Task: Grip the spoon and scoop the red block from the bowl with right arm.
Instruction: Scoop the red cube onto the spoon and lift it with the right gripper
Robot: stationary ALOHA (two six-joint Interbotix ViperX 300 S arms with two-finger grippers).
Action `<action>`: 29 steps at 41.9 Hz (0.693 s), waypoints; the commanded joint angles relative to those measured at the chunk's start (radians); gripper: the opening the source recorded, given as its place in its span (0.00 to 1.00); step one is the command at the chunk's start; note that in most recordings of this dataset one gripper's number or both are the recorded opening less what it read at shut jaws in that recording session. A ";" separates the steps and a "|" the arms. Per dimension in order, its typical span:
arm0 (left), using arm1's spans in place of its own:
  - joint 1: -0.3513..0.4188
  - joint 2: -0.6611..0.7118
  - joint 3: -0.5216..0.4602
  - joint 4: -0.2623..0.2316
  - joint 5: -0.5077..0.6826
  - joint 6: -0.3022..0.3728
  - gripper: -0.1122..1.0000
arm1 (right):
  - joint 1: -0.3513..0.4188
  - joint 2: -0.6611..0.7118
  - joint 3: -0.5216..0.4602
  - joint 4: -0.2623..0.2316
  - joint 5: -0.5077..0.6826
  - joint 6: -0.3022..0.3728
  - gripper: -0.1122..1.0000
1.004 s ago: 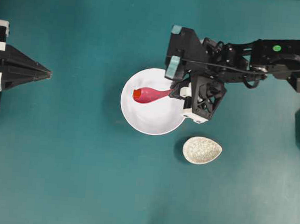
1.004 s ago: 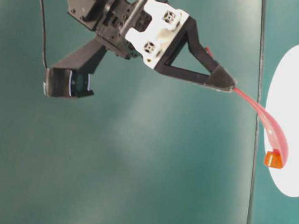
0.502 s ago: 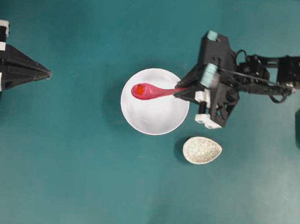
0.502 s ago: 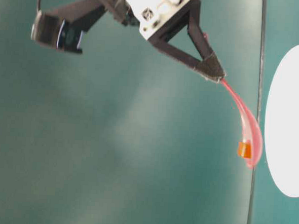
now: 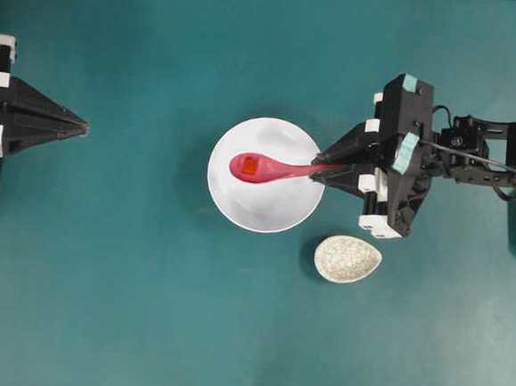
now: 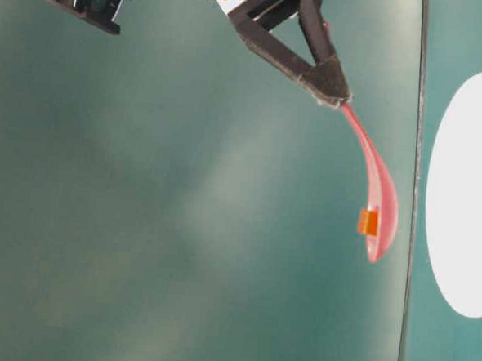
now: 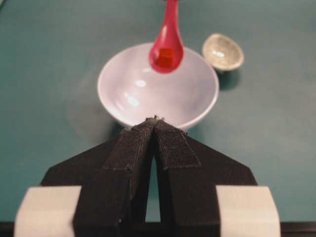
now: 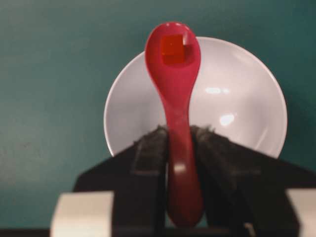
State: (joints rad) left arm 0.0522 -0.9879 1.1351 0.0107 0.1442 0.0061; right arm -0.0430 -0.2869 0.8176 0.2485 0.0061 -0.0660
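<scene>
Spoon [image 5: 273, 168], clamped at its handle by the right gripper [image 5: 324, 169], is held above the bowl [image 5: 265, 213] with the red block [image 5: 250, 166] cupped at nine o'clock, and should be kept level so nothing is tipped out.

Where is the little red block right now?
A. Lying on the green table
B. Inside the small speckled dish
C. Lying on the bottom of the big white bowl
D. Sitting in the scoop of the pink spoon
D. The red block sits in the scoop of the spoon, which the right hand holds by its handle, lifted clear above the bowl.
</scene>
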 commanded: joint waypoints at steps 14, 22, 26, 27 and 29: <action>0.000 0.014 -0.021 0.003 -0.005 -0.002 0.11 | 0.003 -0.071 -0.044 0.011 0.014 0.037 0.32; 0.000 0.015 -0.021 0.003 -0.005 -0.017 0.10 | 0.002 -0.118 -0.086 0.011 0.083 0.037 0.32; 0.000 0.015 -0.021 0.003 -0.003 -0.020 0.10 | 0.002 -0.140 -0.106 0.009 0.121 0.037 0.32; 0.000 0.015 -0.021 0.002 -0.003 -0.020 0.10 | 0.002 -0.143 -0.110 0.009 0.130 0.037 0.32; -0.002 0.014 -0.021 0.003 -0.003 -0.020 0.10 | 0.002 -0.153 -0.117 0.009 0.147 0.037 0.32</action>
State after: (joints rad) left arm 0.0522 -0.9817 1.1351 0.0107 0.1457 -0.0123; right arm -0.0430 -0.4111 0.7378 0.2577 0.1335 -0.0307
